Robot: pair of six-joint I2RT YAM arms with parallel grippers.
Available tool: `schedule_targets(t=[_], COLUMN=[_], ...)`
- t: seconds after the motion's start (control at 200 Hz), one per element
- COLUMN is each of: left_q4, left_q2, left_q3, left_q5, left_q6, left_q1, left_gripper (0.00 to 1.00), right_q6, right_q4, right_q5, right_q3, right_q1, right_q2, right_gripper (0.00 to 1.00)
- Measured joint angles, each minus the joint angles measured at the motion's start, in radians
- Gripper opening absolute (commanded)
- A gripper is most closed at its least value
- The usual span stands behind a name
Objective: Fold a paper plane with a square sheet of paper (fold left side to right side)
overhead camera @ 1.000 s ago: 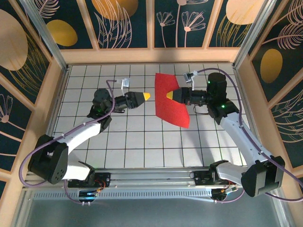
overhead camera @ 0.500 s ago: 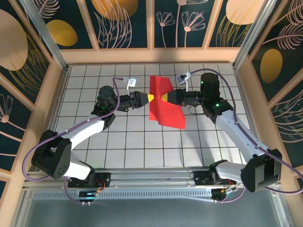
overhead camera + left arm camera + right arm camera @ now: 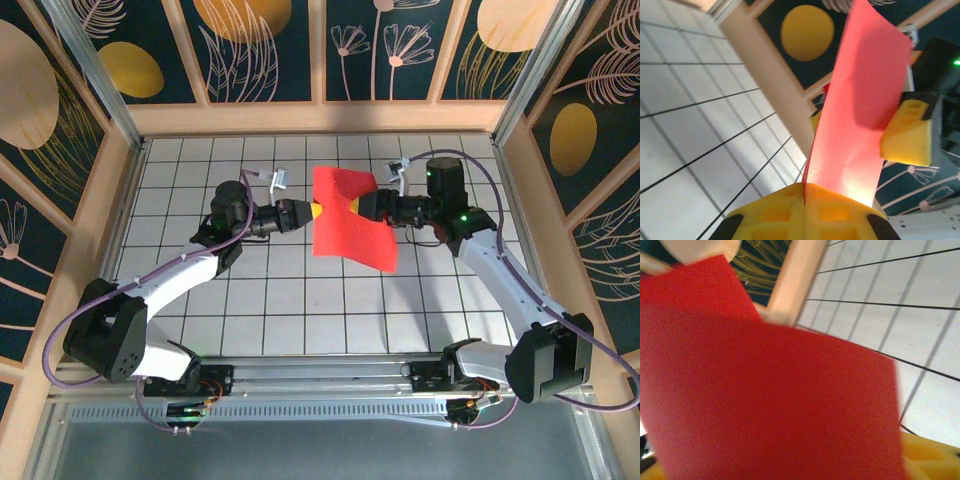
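The square sheet of paper is bright red and hangs curved above the tiled table, between the two arms. My left gripper is shut on its left edge; in the left wrist view the sheet rises out of the closed yellow jaws of that gripper. My right gripper is at the sheet's right side. Its yellow fingers stand apart on either side of the paper, open. In the right wrist view the red sheet covers the jaws. The paper plane is not folded yet.
The white grid-tiled table is walled by a wooden frame at the back and on both sides. A metal rail carrying the arm bases runs along the near edge.
My left gripper moved right to the sheet and shut on its left edge. The right gripper's jaws opened. The sheet stayed about where it was and now hangs from the left gripper.
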Motion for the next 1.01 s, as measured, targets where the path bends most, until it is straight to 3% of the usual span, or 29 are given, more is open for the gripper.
schedule_targets(t=[0.23,0.576,0.751,1.006], left_q4=[-0.130,-0.385,-0.470,-0.554], left_q2=[0.061,0.191,0.196,0.196], left_q3=[-0.064,-0.105,-0.082,-0.035], left_q5=[-0.082,-0.220,-0.260,-0.293], left_q6=[0.003,0.034,0.060,0.106], left_q1=[0.000,0.000,0.000,0.000], left_gripper=[0.00,0.00,0.00,0.00], right_q6=[-0.024,0.130,0.188,0.202], right_q4=[-0.048,0.116,0.206,0.249], right_q5=[0.157,0.300,0.325,0.355], right_q3=[-0.045,-0.365,-0.390,-0.365], right_q1=[-0.030,-0.014,0.071,0.138], right_q2=[0.000,-0.002,0.046,0.235], right_gripper=[0.76,0.45,0.32,0.15])
